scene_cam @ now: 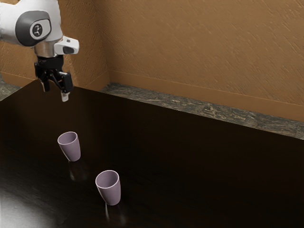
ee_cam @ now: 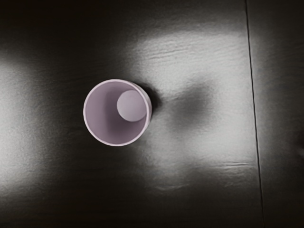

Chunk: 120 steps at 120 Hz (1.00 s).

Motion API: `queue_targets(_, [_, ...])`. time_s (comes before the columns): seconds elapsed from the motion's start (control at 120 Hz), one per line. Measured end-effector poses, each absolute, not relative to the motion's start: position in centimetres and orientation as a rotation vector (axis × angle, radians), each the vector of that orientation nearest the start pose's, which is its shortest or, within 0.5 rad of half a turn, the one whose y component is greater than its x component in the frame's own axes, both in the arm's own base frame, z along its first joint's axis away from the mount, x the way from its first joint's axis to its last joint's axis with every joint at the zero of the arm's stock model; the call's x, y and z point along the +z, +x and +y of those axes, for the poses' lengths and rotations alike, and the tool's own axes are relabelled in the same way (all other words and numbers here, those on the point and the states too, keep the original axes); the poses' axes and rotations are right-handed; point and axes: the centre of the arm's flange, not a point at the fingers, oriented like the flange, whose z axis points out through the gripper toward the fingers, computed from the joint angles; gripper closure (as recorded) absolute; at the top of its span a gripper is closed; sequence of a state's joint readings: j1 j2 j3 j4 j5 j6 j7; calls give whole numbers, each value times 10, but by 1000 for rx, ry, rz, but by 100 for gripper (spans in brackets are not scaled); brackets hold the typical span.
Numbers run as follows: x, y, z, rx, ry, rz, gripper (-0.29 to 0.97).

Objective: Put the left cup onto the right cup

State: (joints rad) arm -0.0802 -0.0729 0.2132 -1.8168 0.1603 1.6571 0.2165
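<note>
Cups, two of them and both pale purple, stand upright and well apart on the dark table (scene_cam: 199, 156): the farther cup (scene_cam: 69, 145) sits toward the exterior view's left, the nearer cup (scene_cam: 109, 186) toward its right. Neither rests on the other. The gripper (scene_cam: 56, 91) hangs high above the farther cup, its fingers spread with nothing between them. The wrist view looks straight down into the farther cup (ee_cam: 117, 112), open mouth upward.
</note>
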Motion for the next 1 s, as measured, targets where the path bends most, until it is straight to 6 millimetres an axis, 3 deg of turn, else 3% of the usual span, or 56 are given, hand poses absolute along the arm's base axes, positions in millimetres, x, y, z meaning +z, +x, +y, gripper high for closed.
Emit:
queue_targets(0.192, [512, 519, 99, 210, -3052, 98, 0])
queue_targets(0.392, [480, 515, 101, 235, -3090, 39, 0])
queue_targets(1.0, [408, 528, 151, 264, -3159, -246, 0])
